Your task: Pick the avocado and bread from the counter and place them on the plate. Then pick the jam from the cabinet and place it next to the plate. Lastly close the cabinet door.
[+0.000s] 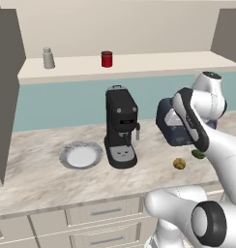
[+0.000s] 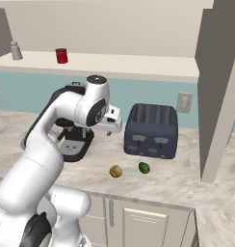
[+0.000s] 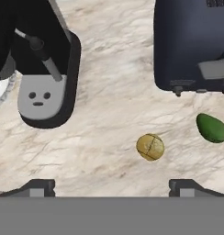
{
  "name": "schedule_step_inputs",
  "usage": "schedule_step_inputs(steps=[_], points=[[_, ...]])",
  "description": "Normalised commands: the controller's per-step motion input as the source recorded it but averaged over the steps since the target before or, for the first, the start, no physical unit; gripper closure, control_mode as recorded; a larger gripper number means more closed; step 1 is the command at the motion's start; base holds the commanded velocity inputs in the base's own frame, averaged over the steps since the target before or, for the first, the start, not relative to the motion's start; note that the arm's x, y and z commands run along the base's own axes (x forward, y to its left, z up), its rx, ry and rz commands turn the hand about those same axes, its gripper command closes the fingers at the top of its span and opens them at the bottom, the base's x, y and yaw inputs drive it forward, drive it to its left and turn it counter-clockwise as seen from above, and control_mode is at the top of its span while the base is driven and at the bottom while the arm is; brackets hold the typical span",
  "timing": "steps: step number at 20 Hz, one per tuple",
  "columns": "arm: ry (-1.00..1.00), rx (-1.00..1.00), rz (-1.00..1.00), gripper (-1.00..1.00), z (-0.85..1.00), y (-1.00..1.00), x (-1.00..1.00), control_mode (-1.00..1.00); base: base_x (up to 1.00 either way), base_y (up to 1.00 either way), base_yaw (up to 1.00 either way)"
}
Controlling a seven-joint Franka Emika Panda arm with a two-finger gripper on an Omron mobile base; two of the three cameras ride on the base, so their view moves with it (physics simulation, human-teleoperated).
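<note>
Marble bench [image 3: 109,92], front edge: my jaws [image 3: 111,186] hang spread and empty above the bread [image 3: 150,147], avocado [image 3: 212,128] beside it; first pick pending, I must descend.

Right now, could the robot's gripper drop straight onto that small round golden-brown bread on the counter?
Probably yes: the open gripper hangs above the small round golden-brown bread, which lies alone on bare marble counter, apart from the green avocado.

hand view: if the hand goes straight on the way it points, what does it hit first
Most likely bare counter: the open hand points down at it, with the bread slightly to one side. Depth is hard to judge.
</note>
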Motion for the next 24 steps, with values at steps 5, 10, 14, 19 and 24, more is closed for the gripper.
schedule_step_inputs(steps=[5,10,14,19,24], points=[[0.11,0.00,0.00,-1.00,-0.59,-0.16,0.04,-1.00,0.00,0.00,0.00],[0.08,0.00,0.00,-1.00,-0.59,0.00,0.10,-1.00,0.00,0.00,0.00],[0.09,0.00,-0.02,-1.00,-0.60,0.00,0.16,-1.00,0.00,0.00,0.00],[0.01,-0.06,0.00,-1.00,-0.60,-0.08,0.03,-1.00,0.00,0.00,0.00],[0.00,-0.06,0.00,-1.00,-0.48,-0.09,0.06,-1.00,0.00,0.00,0.00]])
